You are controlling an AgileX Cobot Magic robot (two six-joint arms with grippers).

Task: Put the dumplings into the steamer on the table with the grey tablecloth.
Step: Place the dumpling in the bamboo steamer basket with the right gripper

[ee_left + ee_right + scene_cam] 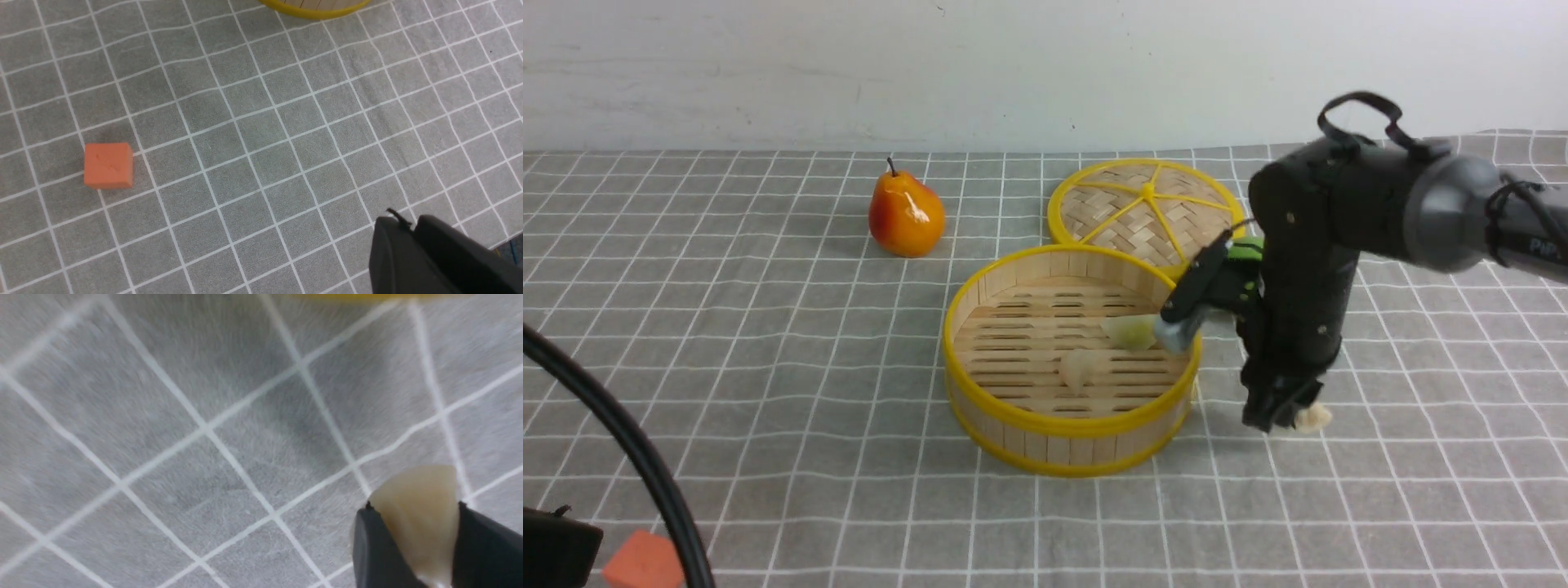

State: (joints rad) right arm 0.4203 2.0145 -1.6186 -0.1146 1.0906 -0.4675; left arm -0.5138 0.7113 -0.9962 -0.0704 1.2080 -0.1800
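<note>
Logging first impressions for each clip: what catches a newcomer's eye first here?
The bamboo steamer sits at the centre of the grey tablecloth, with two dumplings on its slatted floor. Just right of it, the right hand is down at the tablecloth, shut on a third dumpling. A glossy pear stands farther back on the left.

text: white "PiP", cut by frame edge | on: right arm (pixel 1372 204) | other: none legible

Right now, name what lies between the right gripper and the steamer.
Only bare grey tablecloth, per the front view; the right gripper holds a dumpling beside the steamer.
</note>
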